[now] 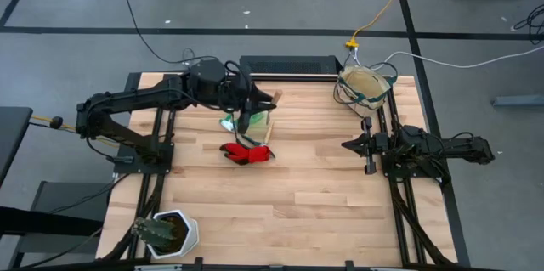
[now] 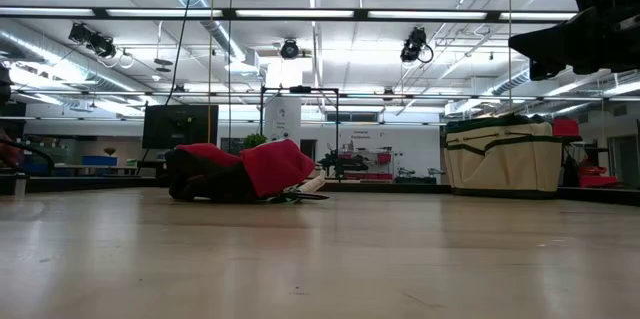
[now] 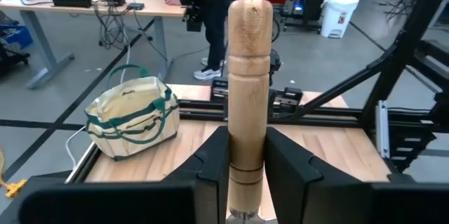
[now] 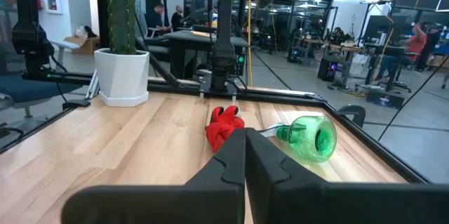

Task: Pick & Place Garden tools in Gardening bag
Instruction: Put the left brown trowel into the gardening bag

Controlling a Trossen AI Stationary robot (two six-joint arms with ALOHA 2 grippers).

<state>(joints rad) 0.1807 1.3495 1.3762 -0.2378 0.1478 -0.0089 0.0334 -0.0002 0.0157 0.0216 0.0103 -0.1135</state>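
My left gripper (image 1: pixel 259 99) hangs above the table's far middle, shut on a wooden-handled hand tool (image 3: pixel 249 76) whose rounded handle end (image 1: pixel 276 97) points up and toward the table's far side. Part of its metal shows at the handle's lower end. Below it, the translucent green watering vessel (image 4: pixel 312 137) lies on its side on the tabletop. The red glove (image 1: pixel 246 152) lies crumpled just in front of the vessel. The beige gardening bag (image 1: pixel 365 84) with green trim stands open at the far right. My right gripper (image 4: pixel 245 143) waits shut at the right side, pointing toward the glove. My left gripper pinches the tool's wooden handle (image 3: pixel 247 150) between its two fingers (image 3: pixel 214 164), on the part away from the rounded free end. The handle stands across the fingers, held at their tips. The fingers lie nearly level, pointing toward the table's right, and the tool is lifted clear.
A white pot (image 1: pixel 174 233) with a cactus stands at the near left corner. Black frame rails (image 1: pixel 387 186) run along the table's left and right sides. Bare wood (image 1: pixel 297 203) spans the near middle. A person (image 3: pixel 207 13) stands in the room beyond the bag.
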